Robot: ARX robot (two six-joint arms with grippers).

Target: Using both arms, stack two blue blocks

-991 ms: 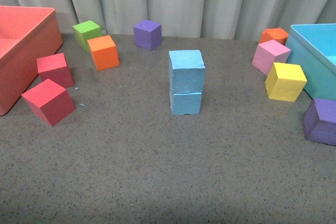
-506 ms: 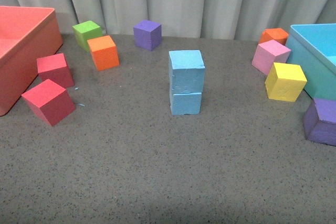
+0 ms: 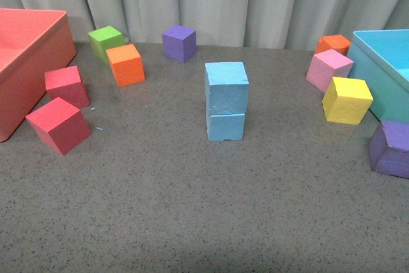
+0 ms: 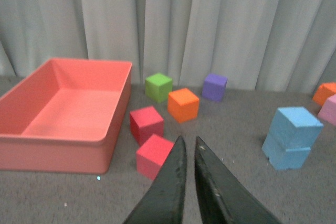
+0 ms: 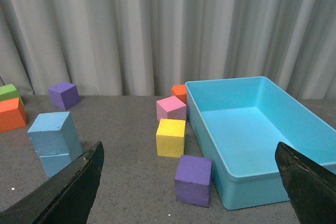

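Note:
The two light blue blocks stand stacked mid-table, the upper one (image 3: 227, 86) on the lower one (image 3: 225, 126), the upper slightly twisted. The stack also shows in the left wrist view (image 4: 292, 136) and the right wrist view (image 5: 54, 141). No arm shows in the front view. My left gripper (image 4: 189, 142) is shut and empty, held above the table well apart from the stack, back from the red cubes (image 4: 154, 154). My right gripper (image 5: 189, 150) is wide open and empty, raised well back from a purple cube (image 5: 193, 180) beside the turquoise bin (image 5: 294, 184).
A red bin (image 3: 38, 55) stands at the left with two red cubes (image 3: 59, 123) beside it. Green (image 3: 105, 42), orange (image 3: 126, 63) and purple (image 3: 179, 42) cubes lie at the back. Pink (image 3: 328, 69), yellow (image 3: 347, 100), orange and purple (image 3: 390, 148) cubes sit by the turquoise bin (image 3: 377, 75). A curtain hangs behind.

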